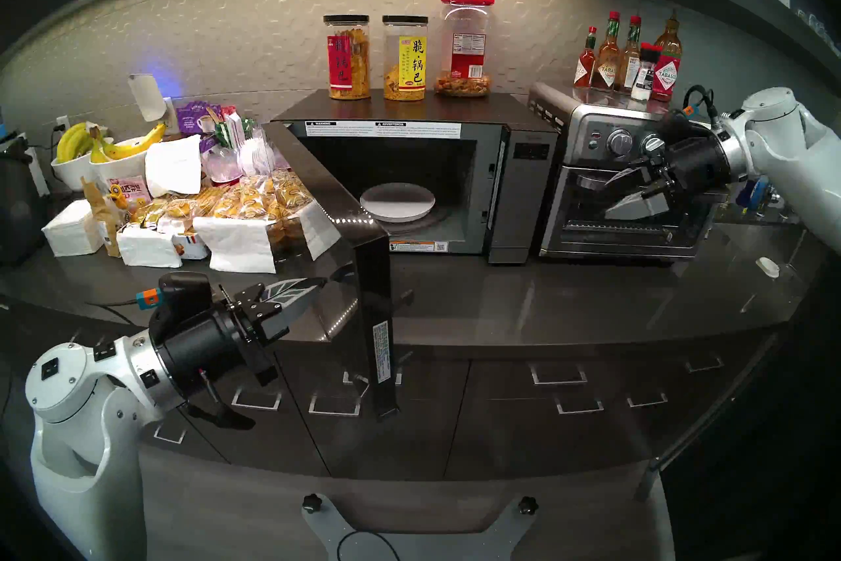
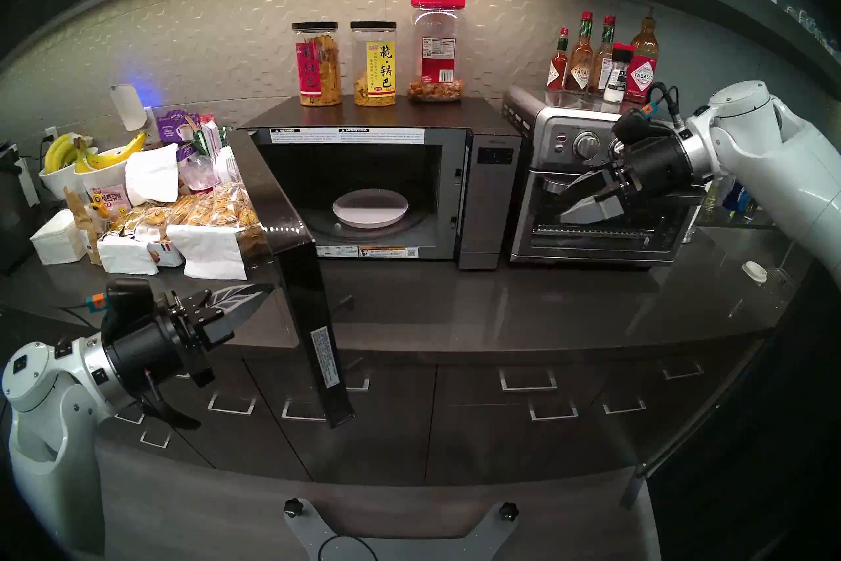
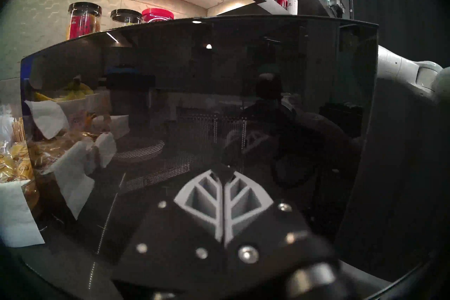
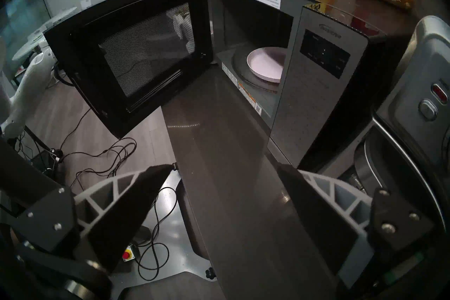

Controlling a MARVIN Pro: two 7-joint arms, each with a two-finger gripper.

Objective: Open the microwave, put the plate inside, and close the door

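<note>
With the round, shallow white plate (image 1: 397,201) already lying flat on the turntable inside the large black boxy microwave (image 1: 500,164), what remains to be handled is the wide glossy black glass door (image 1: 339,255), which stands swung out on its left hinge, roughly square to the oven's front and overhanging the edge of the dark grey surface (image 1: 569,300). That door is a stiff, rigid panel that should swing as one piece; it looks fairly light on its hinge, but its glass face is smooth and slippery and shows no handle or lip to grip. A flat push on the outer face, well out toward the free edge where leverage is best, seems the sensible contact rather than any pinch. The left tool (image 1: 318,289) has its two ribbed grey fingers (image 3: 220,197) pressed together with nothing between them, its tip at or just beside the door's outer glass; actual contact cannot be told. A closed tip may skid across the gloss, so a steady push following the door's arc is advisable, with enough force at the end for the latch to catch. The right tool (image 4: 226,168) hangs wide open and empty in front of the steel toaster oven (image 1: 637,182), well apart from the door's path.
</note>
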